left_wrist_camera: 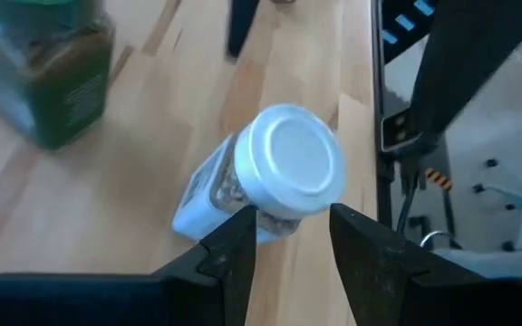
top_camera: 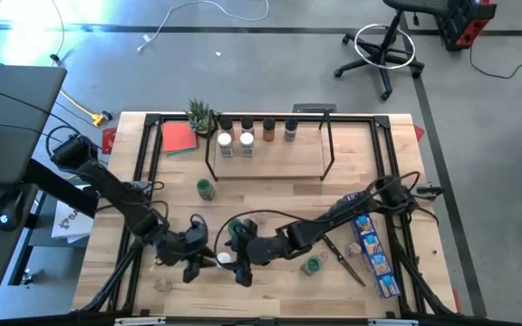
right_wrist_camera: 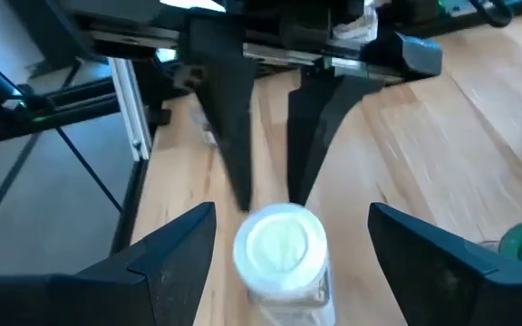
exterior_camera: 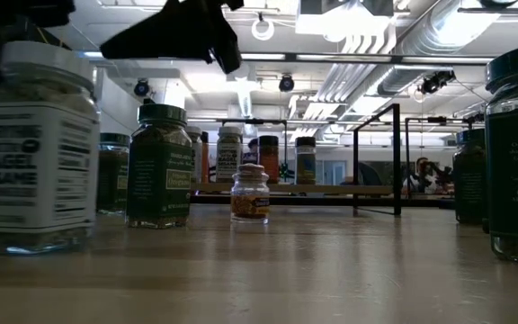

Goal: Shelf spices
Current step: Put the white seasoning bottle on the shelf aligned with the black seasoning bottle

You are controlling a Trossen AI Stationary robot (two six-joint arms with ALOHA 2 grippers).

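Note:
A white-capped spice jar (left_wrist_camera: pixel 284 167) stands on the table near the front middle (top_camera: pixel 226 260). My left gripper (left_wrist_camera: pixel 290 237) is part open close to it, its fingertips just short of the cap. From the other side my right gripper (right_wrist_camera: pixel 293 215) faces the same jar (right_wrist_camera: pixel 279 244), open, with its fingers wide on either side and not touching it. The shelf (top_camera: pixel 270 167) stands at the back middle and holds several spice jars (top_camera: pixel 246 140). Loose jars on the table include a green-capped one (top_camera: pixel 205 188), another green-capped one (top_camera: pixel 313 264) and a clear one (top_camera: pixel 163 284).
A long blue box (top_camera: pixel 374 254) and a black-handled utensil (top_camera: pixel 347 258) lie at the front right. At the back left are a red pad (top_camera: pixel 178 138) and a small plant (top_camera: pixel 202 116). A black frame (top_camera: pixel 148 145) edges the table.

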